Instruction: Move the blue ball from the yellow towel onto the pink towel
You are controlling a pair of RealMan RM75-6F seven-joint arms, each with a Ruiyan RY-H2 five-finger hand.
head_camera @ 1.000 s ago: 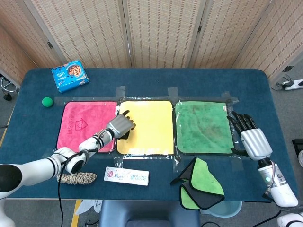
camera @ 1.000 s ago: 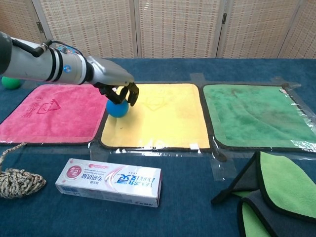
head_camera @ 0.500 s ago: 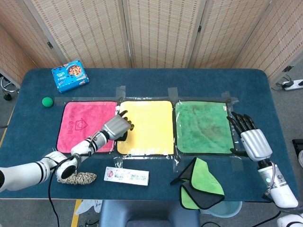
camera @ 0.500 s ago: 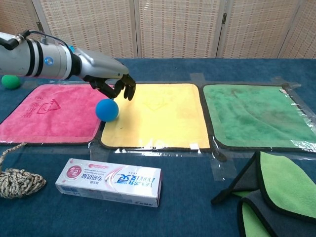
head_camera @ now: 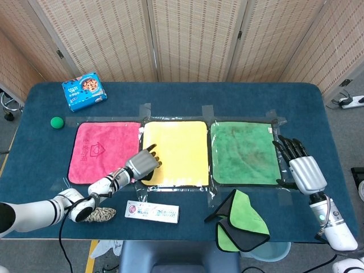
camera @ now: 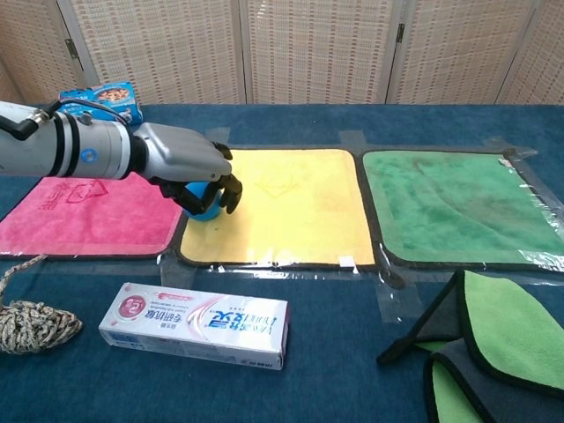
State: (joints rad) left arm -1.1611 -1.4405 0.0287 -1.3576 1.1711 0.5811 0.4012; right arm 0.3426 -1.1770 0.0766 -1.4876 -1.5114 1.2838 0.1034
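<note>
The blue ball lies at the left edge of the yellow towel, beside the pink towel. My left hand covers it from above with fingers curled down around it, so only a sliver of blue shows between them. In the head view the left hand sits over the front left corner of the yellow towel and hides the ball; the pink towel is just to its left. My right hand hovers with fingers spread well above the table by the right edge of the green towel, holding nothing.
A toothpaste box and a rope bundle lie in front of the towels. A folded green cloth sits front right. A blue box and a green ball are at the back left.
One second ago the left hand was on the ball; half a second ago it lifted and the ball lay free at the towels' seam. Now the hand has dropped over it and curled around it.
</note>
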